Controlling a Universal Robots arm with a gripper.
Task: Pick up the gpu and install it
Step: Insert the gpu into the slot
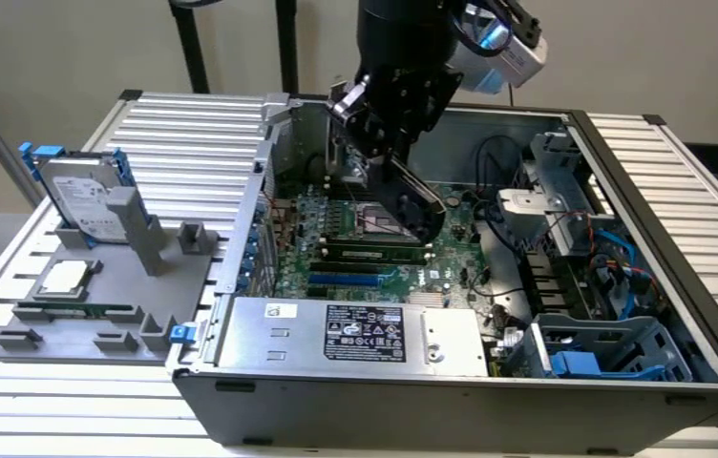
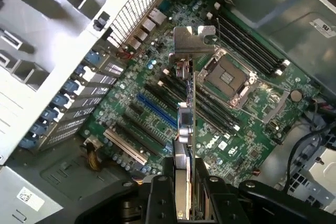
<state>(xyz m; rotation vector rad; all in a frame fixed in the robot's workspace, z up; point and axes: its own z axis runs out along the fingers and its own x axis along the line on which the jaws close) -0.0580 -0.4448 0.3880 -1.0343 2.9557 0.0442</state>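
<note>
Jaws clamped shut on gpu (image 1: 412, 202), gripping one end. Card hangs tilted inside open case (image 1: 461, 405), over motherboard (image 1: 372, 243) near CPU socket (image 2: 227, 74). Contact with board: cannot tell. Wrist view has card edge-on, silver bracket (image 2: 193, 40) at end away from jaws, blue slot (image 2: 156, 109) just beside card line. Hard drive (image 1: 81, 196) and memory stick (image 1: 75, 311) sit on grey tray (image 1: 117, 286), on tabletop (image 1: 194, 134) at exterior view's left, well apart from card.

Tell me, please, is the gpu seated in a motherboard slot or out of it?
Out: the pincer grips the gpu edge-on above the motherboard, its silver bracket clear of the slots.
</note>
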